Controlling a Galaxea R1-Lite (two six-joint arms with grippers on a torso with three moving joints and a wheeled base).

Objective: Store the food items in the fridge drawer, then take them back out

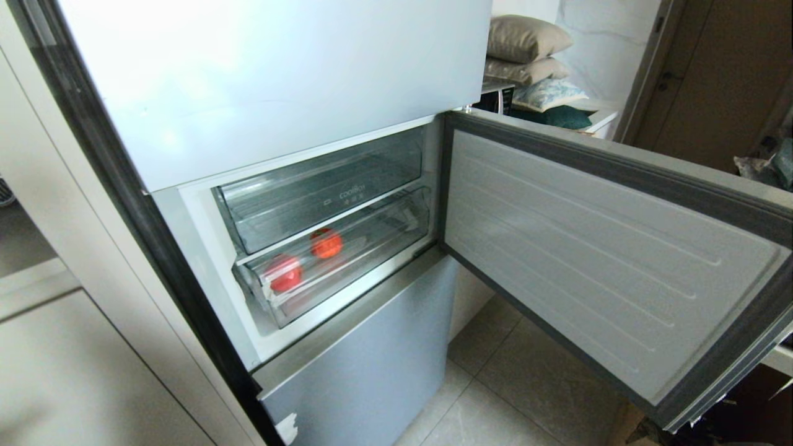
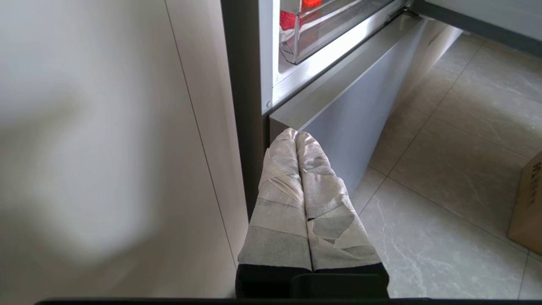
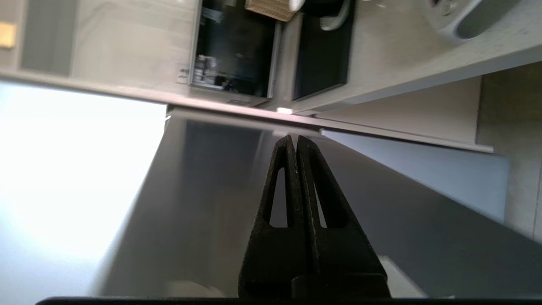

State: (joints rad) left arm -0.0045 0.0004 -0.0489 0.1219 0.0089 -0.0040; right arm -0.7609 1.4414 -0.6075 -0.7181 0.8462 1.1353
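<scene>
Two food items are seen inside the fridge drawer (image 1: 347,260), the lower of two clear drawers in the open middle compartment of the pale blue-grey fridge (image 1: 279,80). The red one (image 1: 284,273) lies near the drawer's front left corner; the orange-red one (image 1: 326,243) sits further back and to the right, apart from it. The drawer appears pushed in, its clear front lip just inside the compartment frame. Above it an upper clear bin (image 1: 322,186) with small printed lettering is noted. The compartment door (image 1: 588,248) is swung wide open to the right, its ribbed inner liner facing the camera.

Neither arm is caught in the head view. The left gripper (image 2: 296,134) (fingers wrapped in pale tape) is held low beside the fridge's lower door (image 2: 351,127), over the tiled floor (image 2: 444,203); its jaws are pressed together with nothing between them. The right gripper (image 3: 294,140) is seen only from its own wrist camera, against a grey flat surface; its black jaws are likewise pressed together and empty. A cardboard box (image 2: 527,203) stands on the floor at the edge of the left wrist view.
</scene>
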